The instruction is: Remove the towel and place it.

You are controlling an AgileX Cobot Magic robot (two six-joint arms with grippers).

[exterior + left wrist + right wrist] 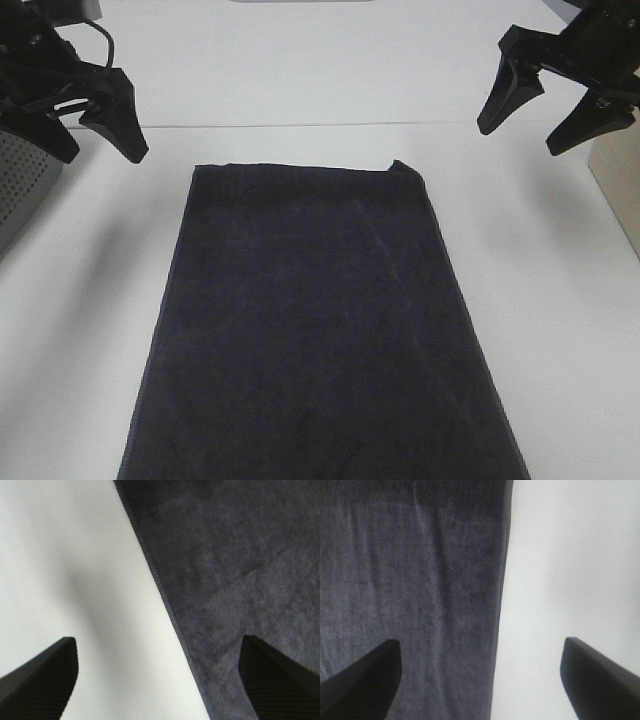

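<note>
Towel (310, 320) flat on table (560, 330); left gripper (100, 152) and right gripper (519, 139) hover, jaws apart.

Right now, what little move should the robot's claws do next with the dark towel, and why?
Probably lower both arms to pinch the far corners of the towel. It lies flat on the table. The left gripper and right gripper hang open near those corners, each straddling a side edge in its wrist view, neither touching cloth.

The white table (560, 300) carries the dark towel (320, 330), spread flat down its middle, with one far corner slightly turned up. A grey perforated basket (20, 190) shows at its left edge.
</note>
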